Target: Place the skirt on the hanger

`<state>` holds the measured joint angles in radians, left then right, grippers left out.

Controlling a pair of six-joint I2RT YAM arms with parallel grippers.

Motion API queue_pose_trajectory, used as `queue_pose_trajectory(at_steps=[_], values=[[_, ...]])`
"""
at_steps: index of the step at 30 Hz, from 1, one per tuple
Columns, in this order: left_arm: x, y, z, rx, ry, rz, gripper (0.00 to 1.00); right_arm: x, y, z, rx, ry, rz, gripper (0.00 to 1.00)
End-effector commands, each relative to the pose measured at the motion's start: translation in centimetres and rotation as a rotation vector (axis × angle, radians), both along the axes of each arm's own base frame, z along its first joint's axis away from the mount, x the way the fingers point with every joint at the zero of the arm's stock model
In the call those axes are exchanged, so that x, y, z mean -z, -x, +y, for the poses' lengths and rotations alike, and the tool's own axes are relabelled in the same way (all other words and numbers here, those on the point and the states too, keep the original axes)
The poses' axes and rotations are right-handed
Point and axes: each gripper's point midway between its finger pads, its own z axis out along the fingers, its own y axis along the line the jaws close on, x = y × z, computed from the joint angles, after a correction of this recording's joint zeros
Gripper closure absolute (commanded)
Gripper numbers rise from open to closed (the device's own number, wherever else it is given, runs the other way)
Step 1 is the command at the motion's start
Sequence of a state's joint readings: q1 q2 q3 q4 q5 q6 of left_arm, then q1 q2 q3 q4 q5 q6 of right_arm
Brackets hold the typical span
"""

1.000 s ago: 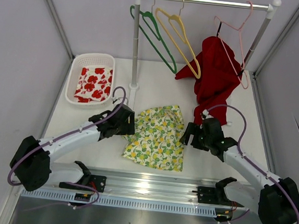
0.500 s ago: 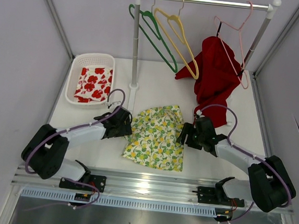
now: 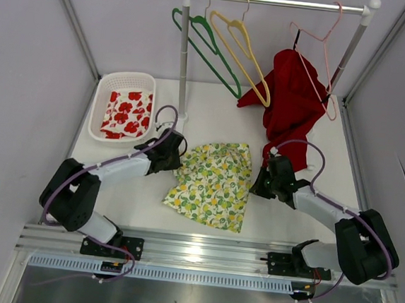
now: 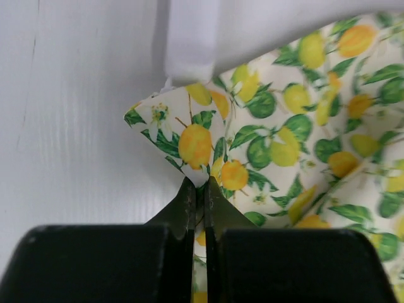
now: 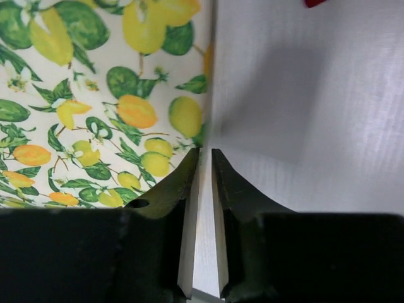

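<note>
Skirt (image 3: 214, 184) — lemon print, yellow and green on white — lies spread flat on the white tabletop (image 3: 212, 117), at the middle front, between the two arms. It is not on any hanger.

Left arm (image 3: 116, 167) reaches in low from the left to the skirt's upper left corner. In the left wrist view, the left jaws are pressed together on the cloth just inside that corner. A bit of the print is pinched between the tips, and the corner itself pokes out beyond them.

Right arm (image 3: 318, 204) reaches in low from the right to the skirt's right edge. In the right wrist view, the right jaws are drawn close, with only a thin slit between them. Pale surface shows through the slit, and the skirt's edge runs down to the tip of one finger — whether any cloth is caught there cannot be told.

Behind, a rail (image 3: 279, 1) carries a green hanger (image 3: 205, 45), a yellow hanger (image 3: 243, 52) and a pink hanger (image 3: 324, 56). A red garment (image 3: 292, 95) hangs below the pink one. A white basket (image 3: 126, 76) at back left holds a red-flowered cloth (image 3: 126, 113).
</note>
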<state>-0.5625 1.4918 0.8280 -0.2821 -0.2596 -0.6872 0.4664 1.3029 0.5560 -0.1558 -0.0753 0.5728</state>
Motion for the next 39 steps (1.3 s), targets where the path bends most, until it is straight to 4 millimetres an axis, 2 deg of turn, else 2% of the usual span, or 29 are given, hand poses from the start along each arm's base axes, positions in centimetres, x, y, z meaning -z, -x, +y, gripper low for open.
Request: queue_pose_trajectory(at_steps=[1,2,4,5,7,8,10,11,12,14,15,18,21,24,26,29,31,32,33,34,35,38,39], values=[[-7.2,-2.2,0.1,0.038,-0.034,-0.146,1.00,-2.4,-2.0,-1.8,0.038,-0.004,-0.069,0.84],[-8.6,-2.6,0.0,0.043,-0.035,-0.168,1.00,-2.8,-2.2,-2.1,0.045,-0.010,-0.075,0.85],[-9.8,-2.3,-0.2,0.067,-0.058,-0.180,1.00,-3.1,-2.3,-2.8,0.055,-0.018,-0.073,0.86],[-11.8,-2.9,-0.8,0.085,-0.048,-0.217,1.00,-3.2,-2.6,-3.4,0.071,-0.016,-0.076,0.86],[-12.0,-2.1,-1.0,0.110,-0.094,-0.193,1.00,-3.5,-2.8,-3.7,0.073,-0.011,-0.083,0.86],[-13.4,-2.4,-1.5,0.124,-0.099,-0.216,1.00,-3.5,-2.8,-3.9,0.077,-0.017,-0.079,0.86],[-15.1,-2.3,-2.4,0.143,-0.126,-0.224,1.00,-3.7,-2.9,-3.6,0.068,-0.030,-0.078,0.84],[-15.5,-2.3,-2.0,0.131,-0.178,-0.232,1.00,-3.9,-2.8,-3.4,0.061,-0.040,-0.081,0.82],[-16.9,-2.7,-2.5,0.127,-0.187,-0.260,1.00,-4.0,-2.6,-2.8,0.045,-0.052,-0.079,0.80],[-17.4,-2.0,-2.7,0.131,-0.266,-0.271,1.00,-4.6,-2.4,-1.9,0.029,-0.070,-0.091,0.69],[-18.3,-1.7,-3.6,0.149,-0.264,-0.285,1.00,-4.8,-2.0,-1.0,0.003,-0.073,-0.099,0.60],[-18.5,-1.4,-3.9,0.161,-0.271,-0.290,1.00,-5.0,-1.7,-0.2,-0.007,-0.076,-0.107,0.46],[-18.2,-1.6,-3.1,0.155,-0.311,-0.281,0.98,-4.9,-1.7,0.2,-0.009,-0.095,-0.095,0.39],[-15.2,-2.6,-0.8,0.110,-0.365,-0.201,0.96,-5.1,-1.9,0.7,-0.024,-0.107,-0.089,0.35],[-13.5,-3.2,0.0,0.096,-0.379,-0.183,0.94,-5.3,-1.7,1.5,-0.049,-0.113,-0.084,0.32],[-12.4,-5.1,1.4,0.066,-0.347,-0.166,0.98,-5.1,-1.1,2.4,-0.076,-0.098,-0.074,0.27],[-12.1,-5.9,1.1,0.086,-0.341,-0.150,0.98,-4.7,-0.7,2.7,-0.084,-0.096,-0.058,0.27],[-11.3,-6.6,0.8,0.092,-0.352,-0.131,0.96,-4.2,-0.2,3.2,-0.098,-0.088,-0.044,0.27],[-11.3,-7.2,0.7,0.093,-0.359,-0.124,0.91,-3.8,0.1,3.3,-0.100,-0.084,-0.032,0.30],[-10.9,-7.4,0.7,0.097,-0.368,-0.110,0.90,-3.6,0.4,3.5,-0.105,-0.081,-0.025,0.32],[-10.2,-7.7,0.5,0.103,-0.380,-0.093,0.91,-3.2,0.8,3.7,-0.112,-0.069,-0.019,0.33],[-9.8,-8.1,-0.1,0.126,-0.372,-0.089,0.99,-2.1,1.8,4.0,-0.126,-0.047,0.011,0.34],[-9.8,-8.1,-0.2,0.130,-0.369,-0.089,0.99,-1.6,2.2,4.0,-0.130,-0.042,0.024,0.33]])
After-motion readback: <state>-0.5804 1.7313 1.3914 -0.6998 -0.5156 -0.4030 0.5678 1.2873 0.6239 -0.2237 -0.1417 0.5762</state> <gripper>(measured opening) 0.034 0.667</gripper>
